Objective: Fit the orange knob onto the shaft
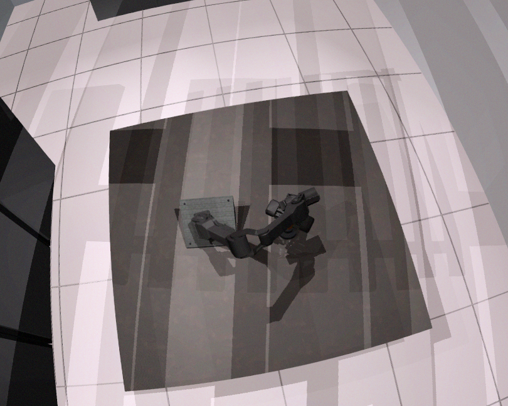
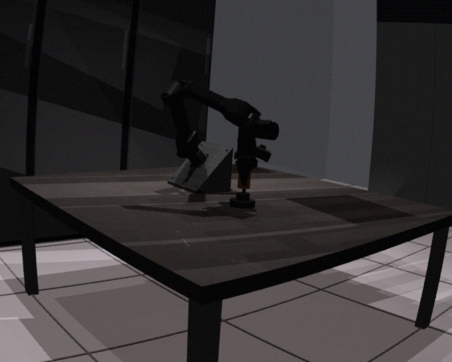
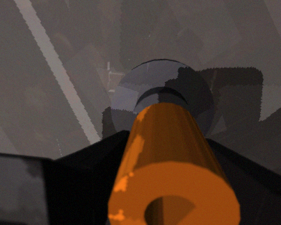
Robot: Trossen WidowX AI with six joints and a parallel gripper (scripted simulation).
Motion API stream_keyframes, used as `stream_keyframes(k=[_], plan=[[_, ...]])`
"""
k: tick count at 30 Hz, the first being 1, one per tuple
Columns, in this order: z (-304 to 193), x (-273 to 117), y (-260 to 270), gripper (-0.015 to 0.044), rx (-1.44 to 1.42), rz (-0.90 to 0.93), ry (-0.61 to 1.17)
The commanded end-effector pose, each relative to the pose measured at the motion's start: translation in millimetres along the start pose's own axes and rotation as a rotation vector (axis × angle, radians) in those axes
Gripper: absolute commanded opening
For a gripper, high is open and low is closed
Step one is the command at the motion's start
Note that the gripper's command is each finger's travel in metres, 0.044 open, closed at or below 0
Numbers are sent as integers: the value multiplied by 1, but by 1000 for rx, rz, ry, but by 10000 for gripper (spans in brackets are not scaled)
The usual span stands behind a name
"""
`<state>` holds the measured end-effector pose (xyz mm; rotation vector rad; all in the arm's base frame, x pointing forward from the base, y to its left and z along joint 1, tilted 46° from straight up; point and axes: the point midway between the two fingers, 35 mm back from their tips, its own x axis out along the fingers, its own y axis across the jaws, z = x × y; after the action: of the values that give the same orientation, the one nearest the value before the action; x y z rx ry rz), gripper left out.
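The orange knob (image 2: 247, 183) (image 3: 167, 142) is upright between the fingers of my gripper (image 2: 243, 184) (image 3: 164, 142), which is shut on it. In the wrist view its round top shows a hole with a flat side. The dark round pedestal (image 2: 242, 203) (image 3: 149, 73) (image 1: 289, 235) stands right below the knob. In the exterior view a short dark piece of the shaft (image 2: 243, 190) shows between the knob's lower end and the pedestal, so the knob stands above the pedestal. Whether the shaft's tip is inside the hole cannot be told. The shaft's flat side is hidden.
The arm's grey wedge-shaped base (image 1: 186, 208) (image 2: 223, 169) stands on the table (image 1: 199, 338) (image 2: 196, 245), to the left of the pedestal in the top view. The arm bends over between base and pedestal. Shadows and light stripes cross the table top.
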<state>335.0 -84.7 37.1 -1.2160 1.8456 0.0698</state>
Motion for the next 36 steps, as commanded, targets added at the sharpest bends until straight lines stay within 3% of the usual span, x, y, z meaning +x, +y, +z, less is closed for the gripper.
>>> stream_keyframes(k=[1,19,27,36], plan=[[0,1,0,0,-7,-2,2],[-1,-4,1,0,-7,-2,2],[0,-2,-1,0,-209,-2,3],[0,-1,1,0,-217,-2,3]])
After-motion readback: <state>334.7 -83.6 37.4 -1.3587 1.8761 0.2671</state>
